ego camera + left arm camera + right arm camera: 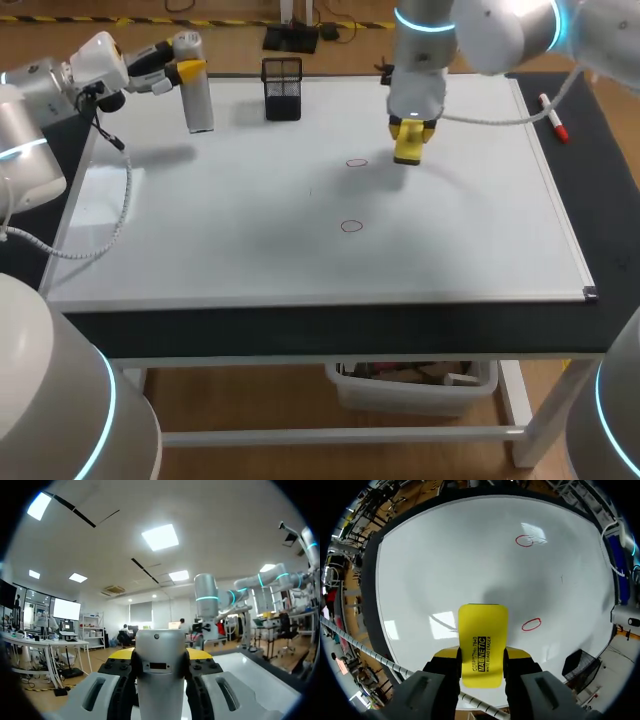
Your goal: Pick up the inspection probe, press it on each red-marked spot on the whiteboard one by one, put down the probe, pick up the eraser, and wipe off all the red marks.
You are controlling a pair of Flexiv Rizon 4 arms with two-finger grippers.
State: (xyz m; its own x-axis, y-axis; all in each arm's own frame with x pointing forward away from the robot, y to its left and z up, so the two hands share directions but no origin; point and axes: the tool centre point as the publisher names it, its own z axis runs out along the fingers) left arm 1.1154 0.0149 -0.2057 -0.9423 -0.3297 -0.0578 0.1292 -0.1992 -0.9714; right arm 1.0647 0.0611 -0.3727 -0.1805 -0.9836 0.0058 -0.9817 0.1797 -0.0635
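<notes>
My left gripper [188,71] is shut on the grey cylindrical probe [198,95], held upright over the whiteboard's [240,230] far left corner. In the left wrist view the probe [161,675] stands between the fingers of the left gripper [161,655]. My right gripper [412,132] is shut on the yellow eraser [409,152], just above the board and right of the far red ring [357,162]. A second red ring [351,226] lies nearer the front. The right wrist view shows the eraser [482,630] in the right gripper [481,655], with both rings [531,624] [525,540] ahead.
A black mesh pen holder [283,88] stands at the board's far edge, between the two grippers. A red marker [553,117] lies on the dark table right of the board.
</notes>
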